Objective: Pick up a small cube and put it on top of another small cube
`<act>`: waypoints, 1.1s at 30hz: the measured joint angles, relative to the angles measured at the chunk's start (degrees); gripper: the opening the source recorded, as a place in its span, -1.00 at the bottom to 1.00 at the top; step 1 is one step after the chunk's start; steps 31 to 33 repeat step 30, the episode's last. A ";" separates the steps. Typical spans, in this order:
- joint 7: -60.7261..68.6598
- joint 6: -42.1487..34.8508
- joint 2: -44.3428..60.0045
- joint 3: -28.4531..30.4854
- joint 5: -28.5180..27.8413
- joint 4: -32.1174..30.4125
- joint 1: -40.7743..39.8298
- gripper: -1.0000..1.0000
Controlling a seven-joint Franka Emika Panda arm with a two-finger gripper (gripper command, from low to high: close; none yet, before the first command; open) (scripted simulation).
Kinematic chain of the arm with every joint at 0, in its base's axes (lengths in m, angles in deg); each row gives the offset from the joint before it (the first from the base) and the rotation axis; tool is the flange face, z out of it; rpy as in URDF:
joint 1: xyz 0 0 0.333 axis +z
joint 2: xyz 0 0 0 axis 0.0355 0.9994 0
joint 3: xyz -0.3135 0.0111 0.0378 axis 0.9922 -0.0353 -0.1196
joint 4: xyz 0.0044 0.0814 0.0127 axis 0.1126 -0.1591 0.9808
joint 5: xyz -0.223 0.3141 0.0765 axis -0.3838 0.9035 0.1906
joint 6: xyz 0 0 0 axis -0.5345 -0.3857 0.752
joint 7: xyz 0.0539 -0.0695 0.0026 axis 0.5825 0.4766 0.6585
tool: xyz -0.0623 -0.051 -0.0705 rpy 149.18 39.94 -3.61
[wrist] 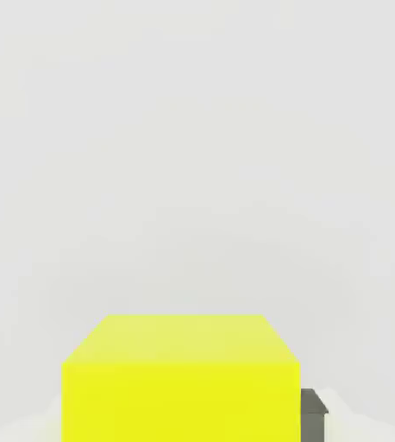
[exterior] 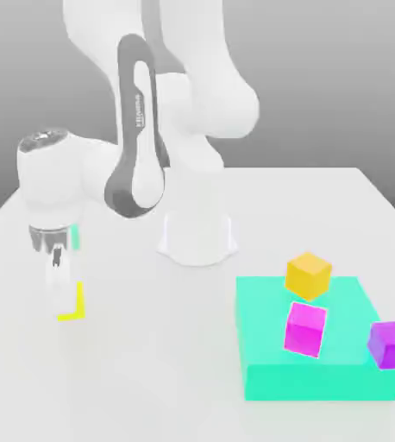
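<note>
The tool (exterior: 61,300) was closed on the yellow cube (wrist: 181,401), which sat low on the exterior view's left. The grip probably served to secure it for lifting; which cube it was meant to top, I couldn't tell. Part of a green thing (exterior: 75,236) showed behind the hand. Over on the exterior view's right, a broad green block (exterior: 322,381) looked like a raised stand for the orange cube (exterior: 308,276) and magenta cube (exterior: 304,331), with the purple cube (exterior: 392,345) by its edge. The pale bench (exterior: 184,354) met a grey backdrop (exterior: 313,95).
</note>
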 joint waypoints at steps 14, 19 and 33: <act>-25.34 -24.18 -25.90 -23.33 15.58 -0.35 28.93 -1.00; -34.84 -31.93 -34.00 -31.62 21.74 -0.53 40.61 -1.00; -39.25 -19.09 -24.02 -39.46 25.37 -3.52 43.75 1.00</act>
